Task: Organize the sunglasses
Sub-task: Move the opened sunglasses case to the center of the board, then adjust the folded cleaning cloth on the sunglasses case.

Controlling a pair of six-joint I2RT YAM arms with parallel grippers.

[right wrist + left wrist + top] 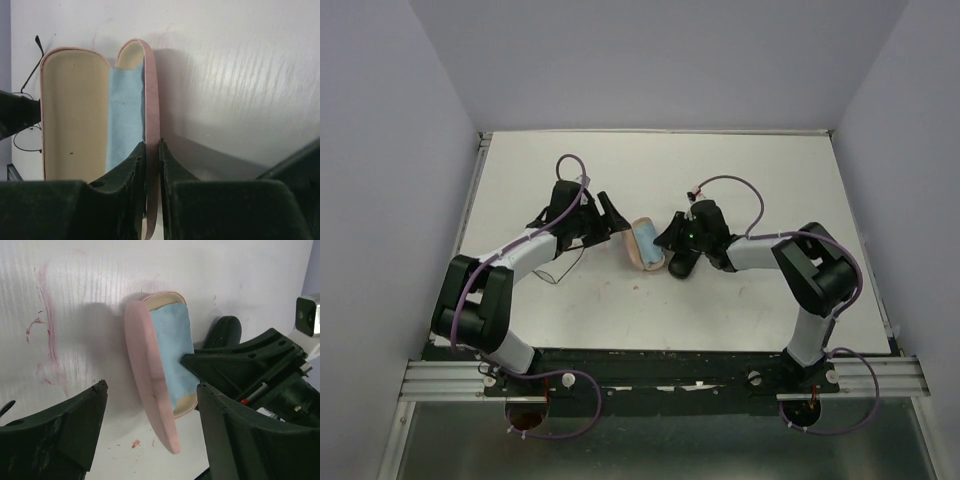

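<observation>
No orange-yellow sunglasses show in any view. An open pink case (646, 250) lies at the table's middle with a light-blue cloth (648, 240) in it. My right gripper (670, 246) is shut on the case's thin pink wall (152, 100), one finger inside against the cloth (125, 115). The cream-lined half (75, 110) lies open to the left. My left gripper (612, 218) is open and empty just left of the case. In the left wrist view (151, 386) the case's end (150, 390) shows between its spread fingers, untouched.
Thin dark wire-rimmed glasses (558, 272) lie on the table beside the left arm, also at the right wrist view's left edge (26, 125). A dark rounded object (682, 264) sits under the right gripper beside the case. Red smears (47, 315) mark the white table.
</observation>
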